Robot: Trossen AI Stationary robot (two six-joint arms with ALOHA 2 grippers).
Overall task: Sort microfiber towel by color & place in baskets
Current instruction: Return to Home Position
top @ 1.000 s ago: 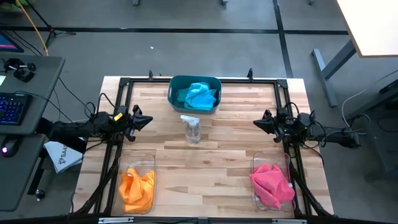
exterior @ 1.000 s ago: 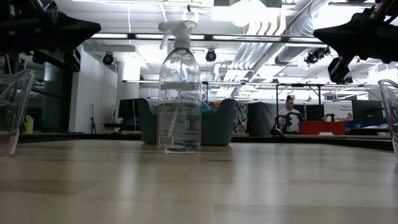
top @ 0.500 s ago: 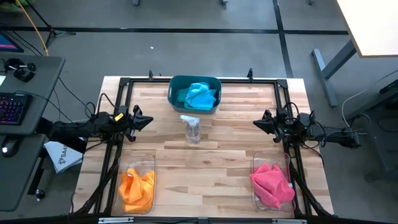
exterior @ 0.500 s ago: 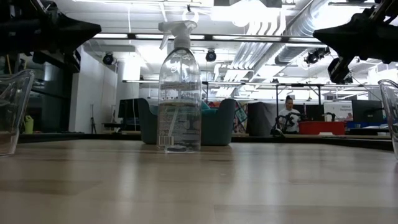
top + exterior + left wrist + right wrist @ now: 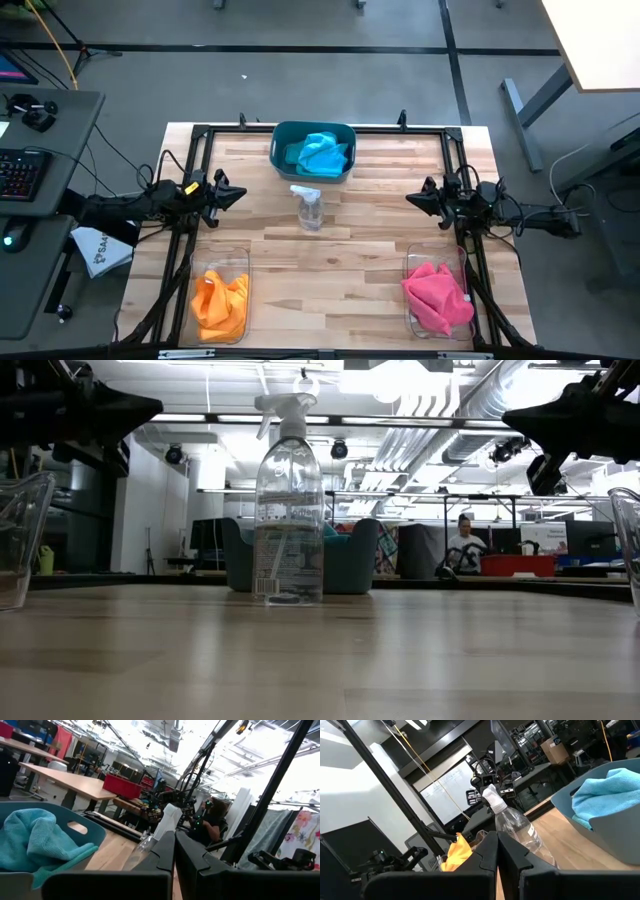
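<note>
I see the bottle mid-table. Behind it sits the teal bin with the blue towel; in the low view the bottle hides the middle of that bin. Front-left of the bottle, the left clear bin holds the orange towel. Front-right, the right clear bin holds the pink towel. The low view cuts both clear bins off at its edges. My left hand hangs left of the bottle and my right hand right of it, each with fingers pressed together, empty.
</note>
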